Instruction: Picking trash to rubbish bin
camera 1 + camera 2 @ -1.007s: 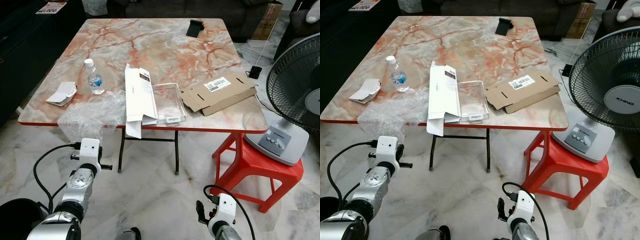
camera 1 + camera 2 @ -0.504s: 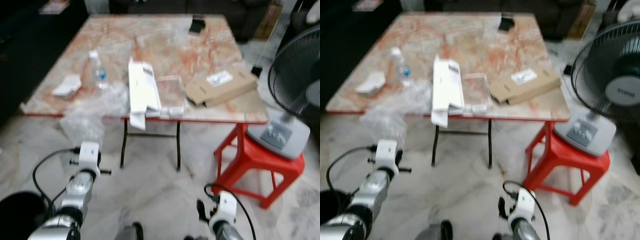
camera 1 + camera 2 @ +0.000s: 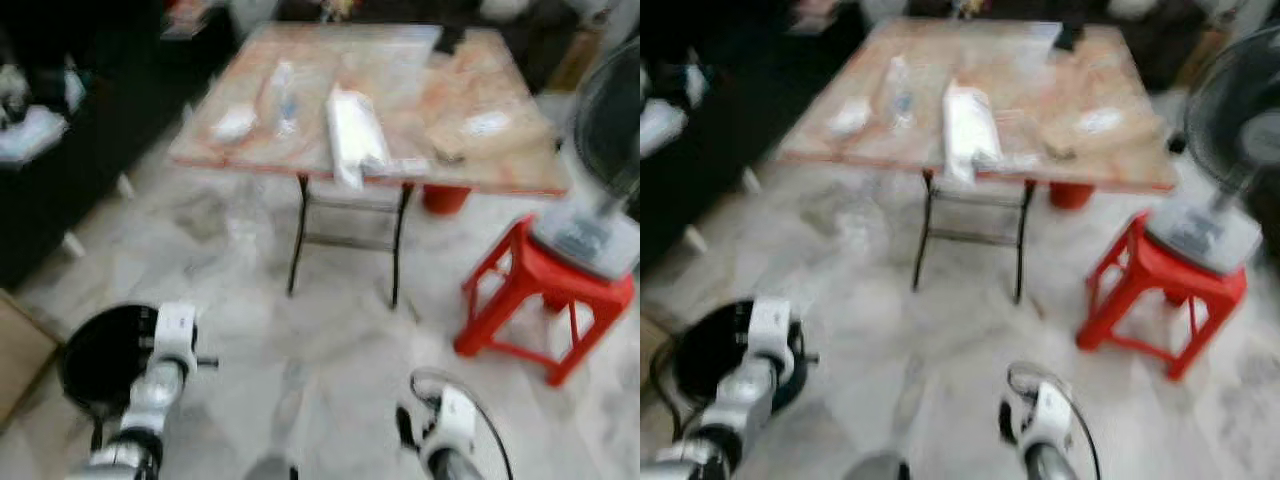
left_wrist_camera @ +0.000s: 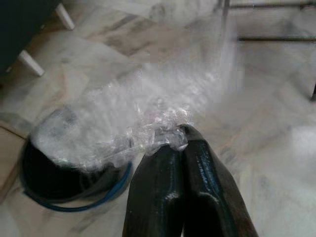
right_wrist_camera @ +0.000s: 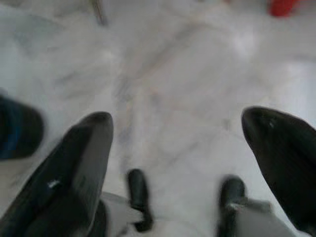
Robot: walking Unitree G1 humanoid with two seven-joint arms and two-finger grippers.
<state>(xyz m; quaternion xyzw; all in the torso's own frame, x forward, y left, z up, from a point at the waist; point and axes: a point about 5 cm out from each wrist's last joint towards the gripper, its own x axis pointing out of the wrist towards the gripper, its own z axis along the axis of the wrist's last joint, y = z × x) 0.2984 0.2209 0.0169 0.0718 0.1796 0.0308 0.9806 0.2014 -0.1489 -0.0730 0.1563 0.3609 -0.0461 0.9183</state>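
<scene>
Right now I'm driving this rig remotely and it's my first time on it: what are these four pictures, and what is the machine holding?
The two wide, blurred pictures come from the robot's head, looking down past its silver arms. Ahead stands a table carrying a bottle, a white carton, a cardboard box and other bits. A fan sits on a red stool to the right.

The other two pictures look along each gripper's black fingers. The left gripper is shut on a sheet of bubble wrap, which hangs over the black bin on the floor. The same bin shows beside the left arm in the head views. The right gripper is open over bare marble floor, holding nothing.
</scene>
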